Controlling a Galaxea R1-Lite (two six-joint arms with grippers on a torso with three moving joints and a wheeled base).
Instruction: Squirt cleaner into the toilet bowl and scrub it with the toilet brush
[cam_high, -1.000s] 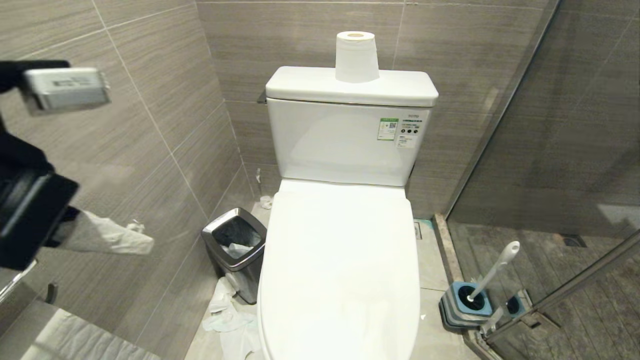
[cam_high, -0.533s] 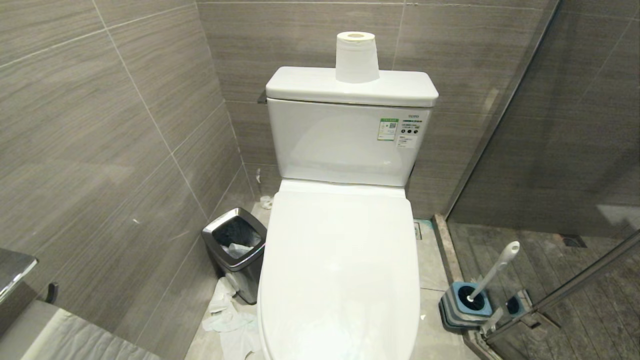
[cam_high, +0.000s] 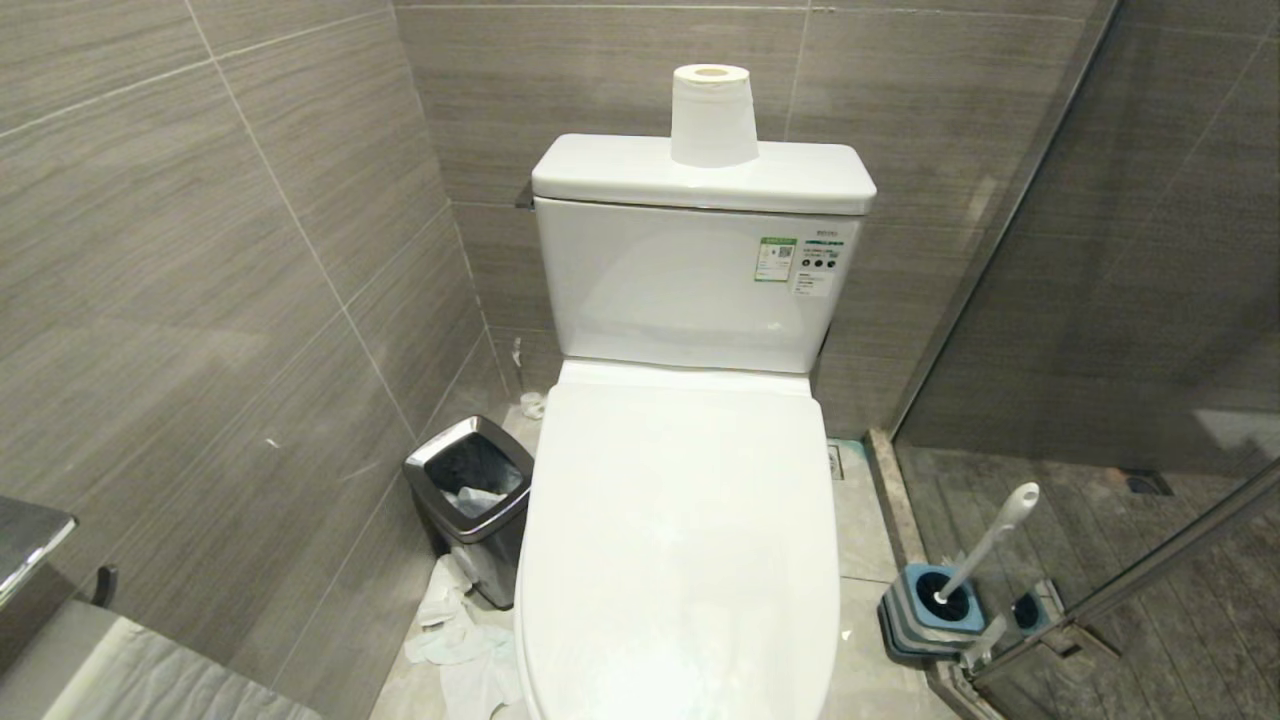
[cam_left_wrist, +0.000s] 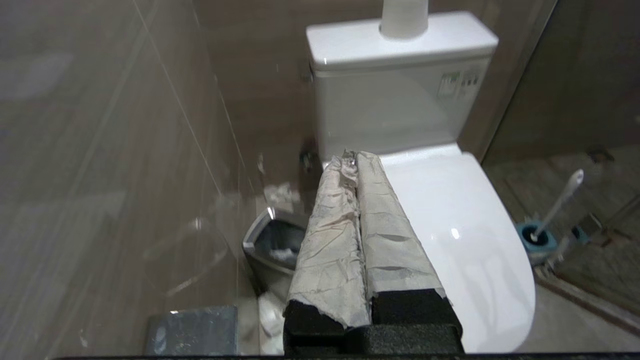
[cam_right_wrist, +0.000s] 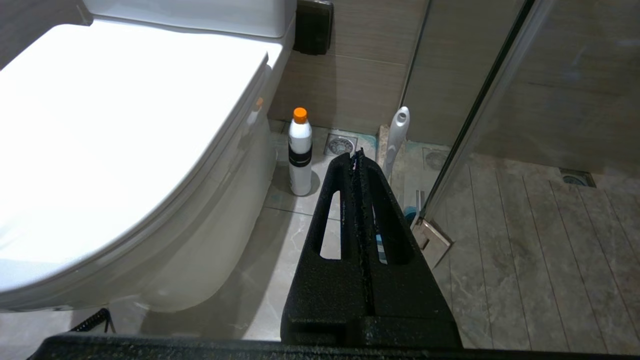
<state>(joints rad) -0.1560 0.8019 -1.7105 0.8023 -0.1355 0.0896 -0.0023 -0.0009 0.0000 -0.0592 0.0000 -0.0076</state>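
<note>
Grippers first. Left gripper (cam_left_wrist: 356, 159) is closed, its two tape-wrapped fingers (cam_left_wrist: 330, 235) pressed flat together with nothing between them; it hangs in the air short of the toilet, tips pointing toward the gap between the toilet and the bin. Right gripper (cam_right_wrist: 356, 156) is likewise clenched and empty, its black fingers (cam_right_wrist: 385, 235) meeting along one seam; it sits low beside the toilet, over the floor tiles. Neither arm appears in the head view.

Toilet bowl (cam_high: 680, 560) stands against the back wall with its lid down, so the basin is hidden. A paper roll (cam_high: 713, 115) stands upright on the tank lid (cam_high: 600, 175).

Toilet brush (cam_high: 990, 540) stands head-down in its blue-and-grey holder (cam_high: 925, 610) on the floor to the toilet's right, at the corner of the glass shower partition (cam_high: 1150, 250), handle leaning away from the toilet. A white bottle (cam_right_wrist: 300, 150) with an orange cap stands upright on the floor between the toilet base and the brush. It looks like the cleaner liquid.

A chrome-rimmed bin (cam_high: 470, 500) stands on the toilet's left, with crumpled paper (cam_high: 455, 630) on the floor just in front of it.
</note>
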